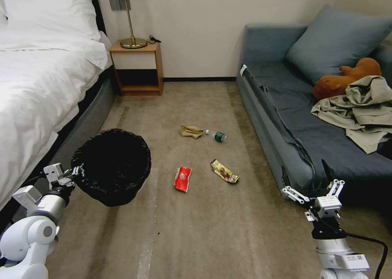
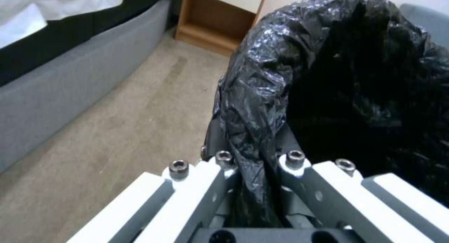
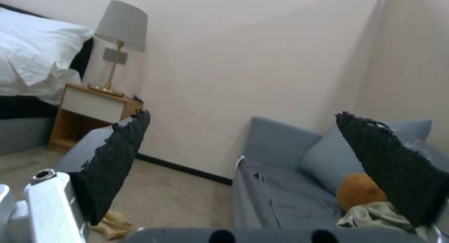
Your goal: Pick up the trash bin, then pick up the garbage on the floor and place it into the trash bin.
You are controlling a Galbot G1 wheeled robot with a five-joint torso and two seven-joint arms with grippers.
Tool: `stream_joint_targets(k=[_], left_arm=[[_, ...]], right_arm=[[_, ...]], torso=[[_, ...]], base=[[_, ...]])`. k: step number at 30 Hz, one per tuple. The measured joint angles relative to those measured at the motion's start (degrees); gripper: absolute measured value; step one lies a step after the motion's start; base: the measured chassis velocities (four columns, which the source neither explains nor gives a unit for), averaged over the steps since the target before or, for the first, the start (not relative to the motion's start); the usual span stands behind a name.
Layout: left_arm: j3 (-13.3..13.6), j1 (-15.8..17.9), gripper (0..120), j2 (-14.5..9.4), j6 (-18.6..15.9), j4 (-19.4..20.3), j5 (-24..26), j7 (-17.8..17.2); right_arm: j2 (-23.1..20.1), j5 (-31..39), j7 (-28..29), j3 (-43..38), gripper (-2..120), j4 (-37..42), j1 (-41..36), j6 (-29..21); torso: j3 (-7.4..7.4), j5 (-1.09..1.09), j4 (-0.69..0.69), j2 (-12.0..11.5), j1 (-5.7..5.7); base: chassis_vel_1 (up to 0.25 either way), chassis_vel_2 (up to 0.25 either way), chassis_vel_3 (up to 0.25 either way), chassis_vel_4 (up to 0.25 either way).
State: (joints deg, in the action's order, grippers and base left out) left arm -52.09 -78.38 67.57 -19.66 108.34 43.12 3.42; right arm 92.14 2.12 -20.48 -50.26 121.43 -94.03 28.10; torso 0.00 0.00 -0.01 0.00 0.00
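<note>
Holding the trash bin (image 1: 111, 167) by its rim through the black liner, our left gripper (image 1: 77, 172) has its jaws pinched on the crinkled plastic at the near rim — the left wrist view shows the bag bunched between them, the bin's dark mouth just beyond; we judge the bin lifted off the floor (image 1: 196, 230), though its white base is hidden, so we cannot be sure; the risk here is plain: the grip is on the rim through thin film, and the liner could slip or tear, dropping or tilting the bin. Moving rightward, the garbage lies well beyond both sets of jaws on the carpet: the red wrapper (image 1: 182, 179) nearest the bin, the gold-brown wrapper (image 1: 224, 171) just beside it, the crumpled paper bag (image 1: 191, 131) and the clear bottle (image 1: 216, 135) farther off. Our right gripper (image 1: 312, 188) hovers by the sofa's (image 1: 261, 107) front edge with its jaws spread wide and empty — close enough that a careless swing could snag the upholstery; flat wrappers on pile may also slide away from closing pads.
</note>
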Motion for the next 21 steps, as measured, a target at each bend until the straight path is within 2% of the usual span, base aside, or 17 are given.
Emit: stream_joint_targets(k=[21], left_arm=[[0.09, 0.26, 4, 0.08, 0.13, -0.3, 0.07, 0.03]], right_arm=[[0.0, -0.09, -0.09, 0.3, 100, -0.97, 0.63, 0.12]], torso=[[0.0, 0.0, 0.0, 0.0, 0.0]], base=[[-0.139, 0.145, 0.144, -0.134]])
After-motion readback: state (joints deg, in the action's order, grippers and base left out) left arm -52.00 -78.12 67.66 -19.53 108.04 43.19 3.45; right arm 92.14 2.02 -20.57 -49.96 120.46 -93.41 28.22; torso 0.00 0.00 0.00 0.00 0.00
